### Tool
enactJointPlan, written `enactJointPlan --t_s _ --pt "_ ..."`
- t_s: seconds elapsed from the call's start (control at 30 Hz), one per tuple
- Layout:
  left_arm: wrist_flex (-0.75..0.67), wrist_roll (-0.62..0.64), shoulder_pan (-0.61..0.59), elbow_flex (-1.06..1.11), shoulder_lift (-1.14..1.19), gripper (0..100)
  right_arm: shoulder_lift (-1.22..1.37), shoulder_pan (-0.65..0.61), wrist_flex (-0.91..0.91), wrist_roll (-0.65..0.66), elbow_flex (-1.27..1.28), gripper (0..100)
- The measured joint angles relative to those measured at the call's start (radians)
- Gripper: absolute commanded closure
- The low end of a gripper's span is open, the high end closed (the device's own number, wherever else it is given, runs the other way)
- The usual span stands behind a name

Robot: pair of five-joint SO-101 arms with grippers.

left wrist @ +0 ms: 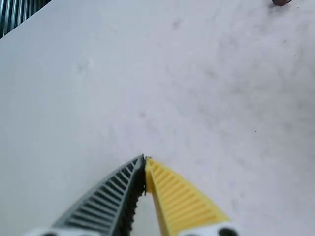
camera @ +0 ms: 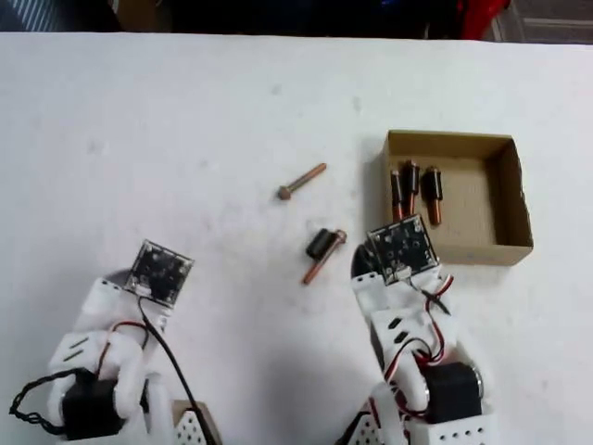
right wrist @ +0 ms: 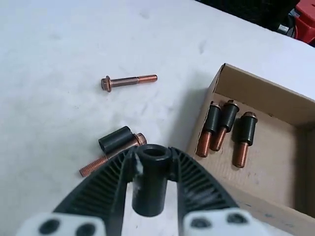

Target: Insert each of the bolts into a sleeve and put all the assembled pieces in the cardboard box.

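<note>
The right gripper (right wrist: 152, 155) pinches a black sleeve (right wrist: 149, 189) upright beside the cardboard box (right wrist: 266, 93), where three assembled pieces (right wrist: 226, 129) lie. On the table (camera: 185, 120), a bare bolt (right wrist: 129, 81) lies alone; another bolt (right wrist: 96, 167) rests against a second sleeve (right wrist: 115, 139). The left gripper (left wrist: 144, 163) is closed and empty.

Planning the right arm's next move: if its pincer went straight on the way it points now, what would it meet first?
Likely the head of the bolt lying by a loose sleeve, just ahead of the right pincer and its held sleeve; height is unclear, so it might pass above.
</note>
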Motion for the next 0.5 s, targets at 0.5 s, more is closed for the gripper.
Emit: enactJointPlan --t_s 0.5 --pt "0.000 0.000 0.005 -0.121 0.149 98 -0.169 0.044 -0.005 0.000 0.086 98.2"
